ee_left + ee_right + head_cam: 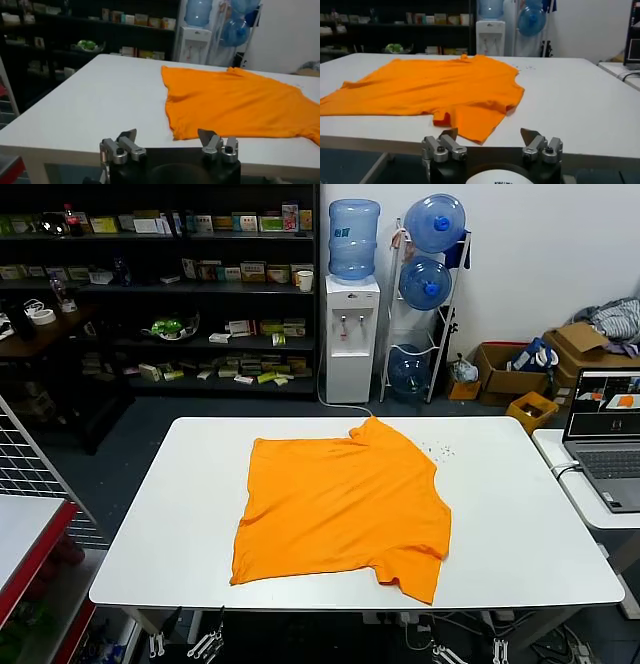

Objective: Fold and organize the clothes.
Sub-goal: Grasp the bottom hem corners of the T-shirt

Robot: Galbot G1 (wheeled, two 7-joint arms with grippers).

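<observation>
The orange T-shirt (340, 504) lies spread on the white table (180, 514), plain side up, with its collar toward the right and one corner near the front edge. No lettering shows. It also shows in the left wrist view (235, 102) and the right wrist view (435, 87). My left gripper (167, 134) is open and empty, below the table's front edge, left of the shirt. My right gripper (489, 132) is open and empty, below the front edge near the shirt's front right corner. Both only just show at the bottom of the head view.
A laptop (610, 444) sits on a side table at the right. A wire rack (30, 474) stands at the left. A water dispenser (351, 334), dark shelves (150, 284) and cardboard boxes with a grey heap (600, 324) stand behind the table.
</observation>
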